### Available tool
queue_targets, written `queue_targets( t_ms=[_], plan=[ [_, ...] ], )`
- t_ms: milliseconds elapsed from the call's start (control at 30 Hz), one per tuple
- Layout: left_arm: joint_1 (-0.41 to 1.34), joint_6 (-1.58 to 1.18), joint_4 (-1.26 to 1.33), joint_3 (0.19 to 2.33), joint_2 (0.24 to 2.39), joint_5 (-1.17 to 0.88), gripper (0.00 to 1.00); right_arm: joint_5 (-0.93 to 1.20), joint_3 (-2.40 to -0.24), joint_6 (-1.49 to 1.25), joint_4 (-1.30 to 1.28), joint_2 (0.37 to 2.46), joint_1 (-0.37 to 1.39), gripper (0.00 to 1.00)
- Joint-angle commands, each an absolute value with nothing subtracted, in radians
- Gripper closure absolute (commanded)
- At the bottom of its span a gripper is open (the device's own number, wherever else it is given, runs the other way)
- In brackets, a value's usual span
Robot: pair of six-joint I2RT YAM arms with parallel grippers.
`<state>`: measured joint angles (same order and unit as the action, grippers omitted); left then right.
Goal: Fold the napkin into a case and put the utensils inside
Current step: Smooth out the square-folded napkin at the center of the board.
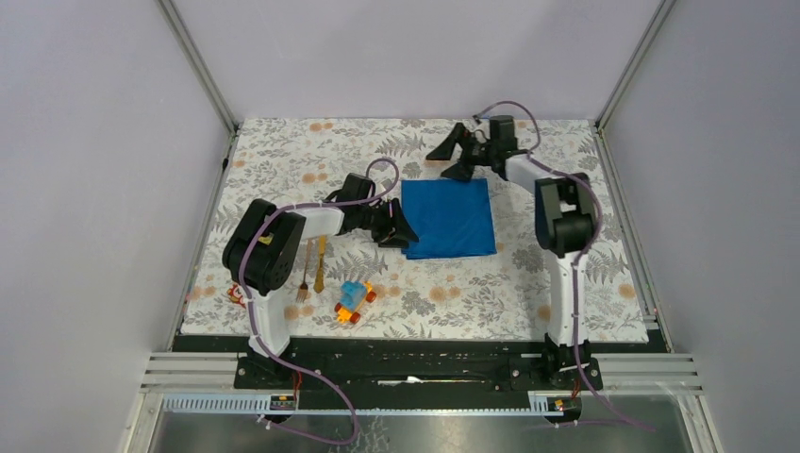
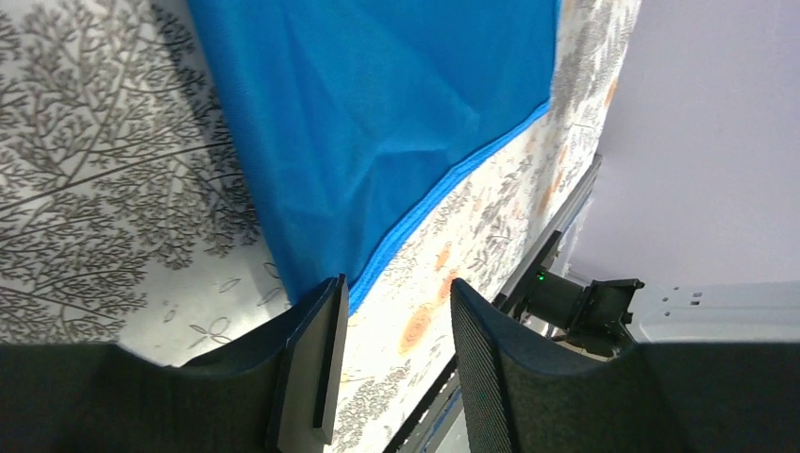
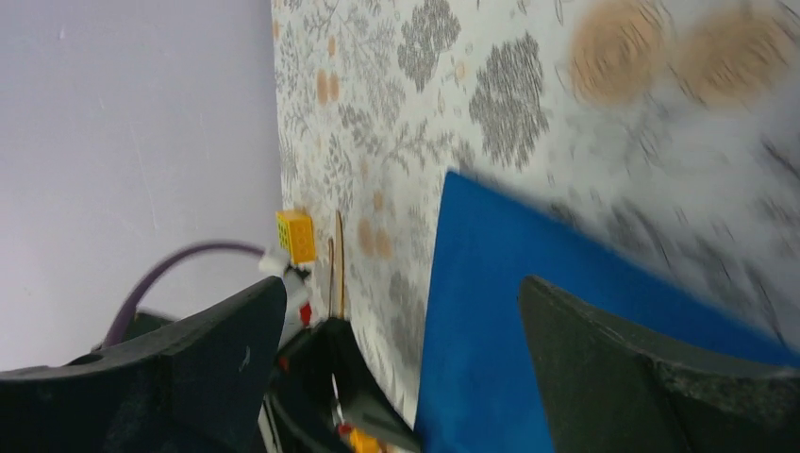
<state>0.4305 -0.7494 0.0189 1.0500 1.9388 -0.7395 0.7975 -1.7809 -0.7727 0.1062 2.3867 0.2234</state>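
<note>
Left gripper sits low at the left edge of the napkin, by its near-left corner. In its wrist view we see the jaws standing apart, with that corner of the blue cloth ending just beside one finger; we cannot tell whether they touch. The cloth lies flat on the floral tablecloth at mid-table, and its edge appears doubled in the wrist view. Right gripper hangs over the napkin's far edge, its jaws spread wide and holding nothing; its own view is blurred, but the blue cloth fills only part of the gap between the fingers. We find the fork and knife lying side by side on the tablecloth, well to the left of the napkin and outside it, near the left arm. A blue-and-orange toy car rests near them, toward the near edge.
</note>
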Motion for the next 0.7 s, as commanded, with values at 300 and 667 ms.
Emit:
queue_targets(
  t_ms=[300, 667],
  plan=[
    [0.421, -0.761, 0.067, 1.057, 1.875, -0.778, 0.44, 0.933, -1.348, -0.775, 0.417, 2.193, 0.058, 0.12],
    [0.443, -0.655, -0.050, 1.071, 1.875, -0.704, 0.42, 0.830, -1.444, -0.689, 0.165, 2.201, 0.025, 0.14]
  ],
)
